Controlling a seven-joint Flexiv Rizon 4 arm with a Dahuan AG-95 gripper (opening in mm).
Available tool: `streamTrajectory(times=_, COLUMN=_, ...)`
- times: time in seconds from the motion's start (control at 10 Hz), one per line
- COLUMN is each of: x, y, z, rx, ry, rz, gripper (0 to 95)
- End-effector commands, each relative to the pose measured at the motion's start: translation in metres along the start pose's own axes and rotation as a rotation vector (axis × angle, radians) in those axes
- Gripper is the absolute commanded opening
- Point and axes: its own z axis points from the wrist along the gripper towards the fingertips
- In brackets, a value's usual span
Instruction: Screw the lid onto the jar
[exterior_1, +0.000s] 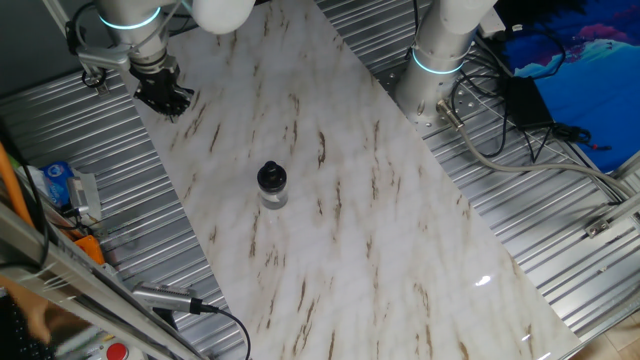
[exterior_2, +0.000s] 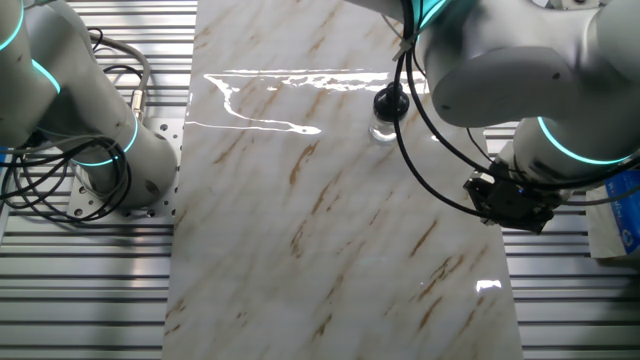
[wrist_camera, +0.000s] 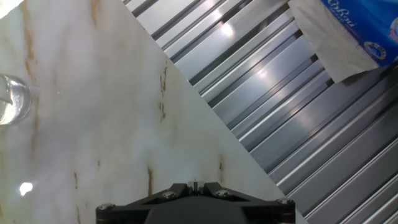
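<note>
The jar (exterior_1: 273, 197) is a small clear glass cylinder standing upright near the middle of the marble board (exterior_1: 350, 230). The black lid (exterior_1: 271, 176) sits on top of it. Both show again in the other fixed view, the lid (exterior_2: 390, 102) above the jar (exterior_2: 382, 130). In the hand view only a clear part of the jar (wrist_camera: 9, 99) shows at the left edge. My gripper (exterior_1: 165, 96) hovers far from the jar, over the board's edge; it is the black gripper (exterior_2: 508, 200) at the right in the other fixed view. The gripper (wrist_camera: 194, 185) has its fingers together, holding nothing.
Ribbed metal table (exterior_1: 520, 200) surrounds the board. A blue-and-white packet (wrist_camera: 348, 31) lies on the metal close to my gripper, seen also as the packet (exterior_1: 58, 182). A second arm's base (exterior_1: 440, 60) with cables (exterior_1: 500, 140) stands at the far side.
</note>
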Motion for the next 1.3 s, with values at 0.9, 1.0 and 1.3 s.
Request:
streamTrajectory(times=0.9, x=0.0001, y=-0.0001, z=0.0000, rx=0.001, ry=0.001, rz=0.008, gripper=0.0)
streamTrajectory(times=1.0, x=0.0001, y=-0.0001, z=0.0000, rx=0.001, ry=0.001, rz=0.008, gripper=0.0)
streamTrajectory(times=1.3, x=0.0001, y=0.0000, z=0.0000, rx=0.001, ry=0.002, rz=0.011, gripper=0.0)
